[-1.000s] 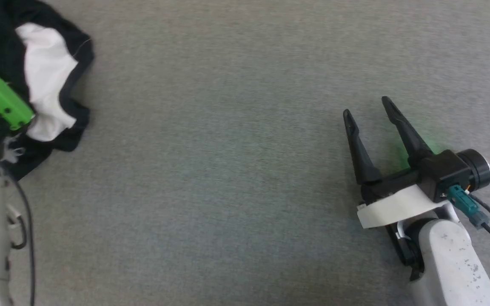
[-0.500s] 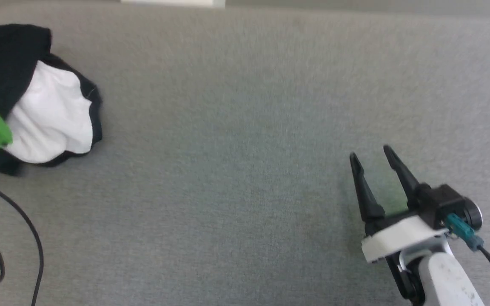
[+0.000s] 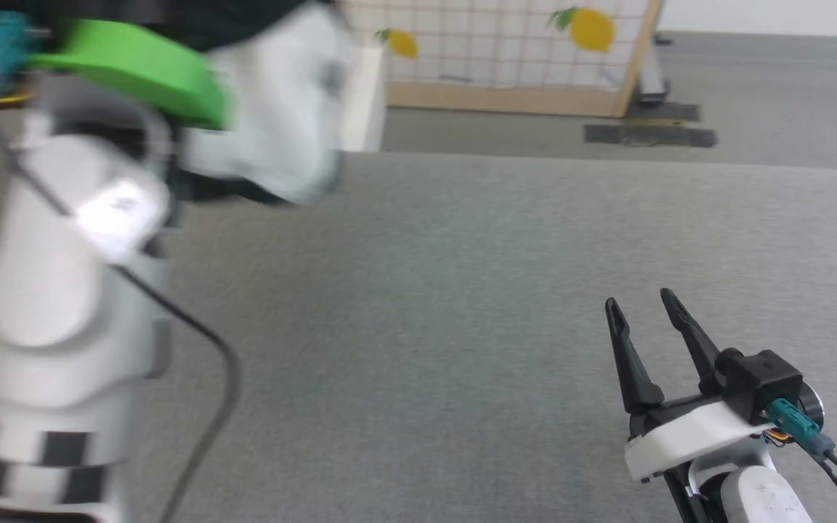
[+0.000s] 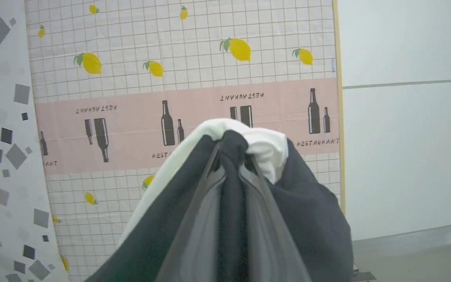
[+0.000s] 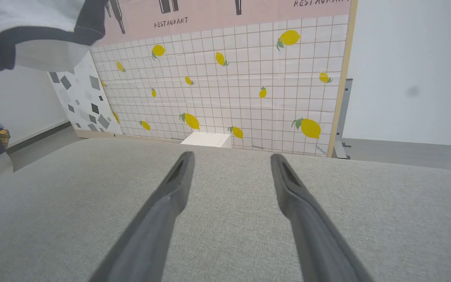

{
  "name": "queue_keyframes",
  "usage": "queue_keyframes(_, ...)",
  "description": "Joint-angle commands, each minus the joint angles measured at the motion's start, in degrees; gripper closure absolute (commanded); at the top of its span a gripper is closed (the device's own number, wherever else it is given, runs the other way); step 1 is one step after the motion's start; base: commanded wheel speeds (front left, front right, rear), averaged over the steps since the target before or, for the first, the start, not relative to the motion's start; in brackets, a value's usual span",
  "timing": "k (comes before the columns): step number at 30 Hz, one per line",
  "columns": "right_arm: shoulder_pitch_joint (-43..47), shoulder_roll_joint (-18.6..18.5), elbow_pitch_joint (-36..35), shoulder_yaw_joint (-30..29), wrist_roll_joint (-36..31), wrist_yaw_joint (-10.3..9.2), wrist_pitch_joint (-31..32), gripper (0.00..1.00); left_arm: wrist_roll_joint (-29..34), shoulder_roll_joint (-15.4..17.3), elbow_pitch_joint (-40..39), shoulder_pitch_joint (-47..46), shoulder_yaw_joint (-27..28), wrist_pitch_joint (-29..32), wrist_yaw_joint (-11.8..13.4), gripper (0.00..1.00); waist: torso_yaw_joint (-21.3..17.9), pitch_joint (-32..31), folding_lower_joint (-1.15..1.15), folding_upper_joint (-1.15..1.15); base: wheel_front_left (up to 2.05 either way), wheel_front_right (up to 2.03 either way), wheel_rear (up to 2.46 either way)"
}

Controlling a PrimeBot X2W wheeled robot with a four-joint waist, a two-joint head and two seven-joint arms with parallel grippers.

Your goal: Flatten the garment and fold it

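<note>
Left wrist view: the left pincer (image 4: 233, 153) is squeezed tight on the shirt (image 4: 307, 203). A black fold is caught between its two fingers, and white cloth is bunched over the tips. The shirt hangs up in the air, off the gray worktop (image 3: 462, 290), over its far left part. In the head view that arm and the cloth look blurry. The right pincer (image 3: 639, 299) is spread wide and holds nothing. It sits over the worktop's near right corner. A small white box (image 5: 206, 139) stands at the far edge, in front of a screen with lemons (image 5: 249, 78).
</note>
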Motion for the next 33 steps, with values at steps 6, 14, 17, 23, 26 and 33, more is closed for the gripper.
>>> queue_keyframes(6, 1.12, -0.01, -0.86, -0.44, 0.34, -0.10, 0.55, 0.00, -3.17, -9.32, 3.87, 0.92, -6.08, -1.82, -2.38, 1.00, -8.32, -2.09, 0.01, 0.00, 0.00, 0.00, 0.00)
queue_keyframes(14, 1.04, -0.01, -1.56, 0.04, 0.40, -0.10, 1.02, 0.00, -5.97, -12.82, 18.62, 9.65, -14.08, 5.60, -3.39, 1.00, -13.64, -0.78, 0.01, 0.00, 0.00, 0.00, 0.00)
queue_keyframes(17, 1.24, -0.01, -1.58, 0.10, 0.38, -0.10, 1.06, 0.00, -6.93, -12.97, 24.90, 12.65, -16.81, 12.84, -4.28, 1.00, -14.47, -0.47, 0.01, 0.00, 0.00, 0.00, 0.00)
queue_keyframes(23, 1.77, -0.01, -1.76, -0.11, 0.19, -0.10, 1.34, 0.00, -8.58, -13.18, 31.83, 16.34, -19.90, 22.90, -5.33, 0.00, -14.31, -0.28, 0.01, 0.00, 0.00, 0.00, 0.00)
queue_keyframes(26, 1.84, -0.01, -1.89, -0.02, 0.11, -0.10, 1.58, 0.00, -9.94, -13.32, 30.52, 17.67, -18.70, 19.99, -4.92, 0.00, -13.58, -0.61, 0.01, 0.00, 0.00, 0.00, 0.00)
queue_keyframes(33, 2.18, -0.01, -2.61, 0.35, -0.28, -0.10, 1.80, 0.00, -9.84, -11.62, 19.45, 21.66, -12.18, -2.97, -1.92, 0.00, -10.94, -1.57, 0.01, 0.00, 0.00, 0.00, 0.00)
